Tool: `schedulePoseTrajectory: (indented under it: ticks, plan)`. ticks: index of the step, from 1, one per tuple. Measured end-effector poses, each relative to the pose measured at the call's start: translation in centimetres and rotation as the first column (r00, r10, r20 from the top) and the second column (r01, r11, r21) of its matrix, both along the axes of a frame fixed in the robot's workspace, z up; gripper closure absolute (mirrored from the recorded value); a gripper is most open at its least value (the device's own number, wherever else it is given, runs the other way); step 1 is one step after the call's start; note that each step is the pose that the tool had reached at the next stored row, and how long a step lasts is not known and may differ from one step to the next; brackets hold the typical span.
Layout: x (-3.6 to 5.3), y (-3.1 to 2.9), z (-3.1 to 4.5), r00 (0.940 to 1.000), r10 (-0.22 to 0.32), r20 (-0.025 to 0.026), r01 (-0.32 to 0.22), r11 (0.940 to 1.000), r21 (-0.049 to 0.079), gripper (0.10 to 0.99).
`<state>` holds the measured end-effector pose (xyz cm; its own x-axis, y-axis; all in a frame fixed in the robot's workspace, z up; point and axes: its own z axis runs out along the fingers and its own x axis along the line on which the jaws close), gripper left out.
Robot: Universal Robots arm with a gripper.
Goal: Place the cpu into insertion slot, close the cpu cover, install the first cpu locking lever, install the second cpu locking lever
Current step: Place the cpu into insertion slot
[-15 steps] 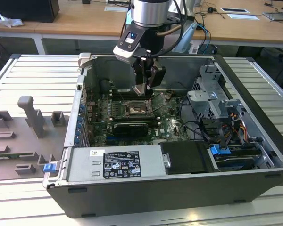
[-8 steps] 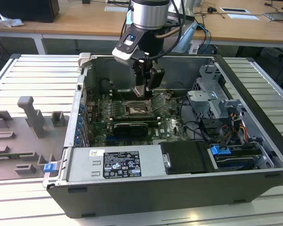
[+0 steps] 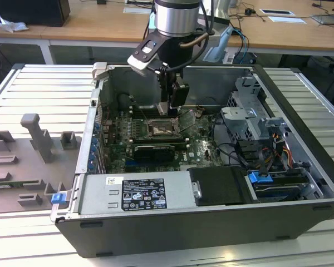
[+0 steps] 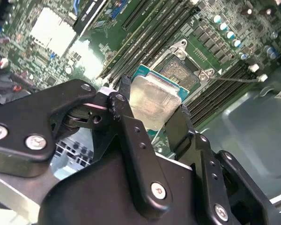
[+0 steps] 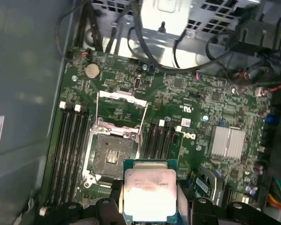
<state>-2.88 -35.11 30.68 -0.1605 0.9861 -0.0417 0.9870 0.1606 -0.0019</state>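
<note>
The gripper [image 4: 152, 107] is clamped on the cpu [image 4: 155, 97], one black finger [image 4: 131, 136] on each of two opposite edges, pale metal face up. Those fingers cover both edges, and in the first wrist view the frame cuts off the cpu's [image 5: 150, 190] near edge at the gripper [image 5: 150, 202]. In the exterior view I cannot pick out the chip at the gripper [image 3: 168, 110].

Just past the fingertips lies the slot [image 5: 111, 157], bare, with its dark contact field showing. The chip is held off it and overlaps its near rim only as seen in the first wrist view (how high above, I cannot tell). In the second wrist view the cpu hides part of the slot [image 4: 181, 70], and a thin metal rod [image 4: 234, 79] runs off beside it; what it is fixed to is unclear.

Beyond the slot the cover [image 5: 119, 105] is swung open at its far edge; whether upright or lying back I cannot say. Memory slots [image 5: 72, 140] flank the slot on the green board [image 5: 196, 108], and a ribbed heat sink [image 5: 228, 140] sits well off to one side. Around it all stands the open case [image 3: 172, 239].
</note>
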Motion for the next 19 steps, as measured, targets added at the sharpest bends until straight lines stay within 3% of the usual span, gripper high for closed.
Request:
schedulePoseTrajectory:
  ticks: [3,14,17,19]
  plan:
    - [0.0,0.0,-0.16,0.9964,-0.085,0.0,0.085,0.9964,0.0,0.545]
    - [-0.04,0.0,-0.5,0.9913,-0.132,-0.0001,0.132,0.9913,0.0,0.545]
    - [-0.03,0.0,-0.63,0.9825,-0.186,0.0,0.186,0.9825,0.0,0.545]
    - [-0.03,0.0,-0.74,0.9687,-0.248,-0.0001,0.248,0.9687,0.0,0.545]
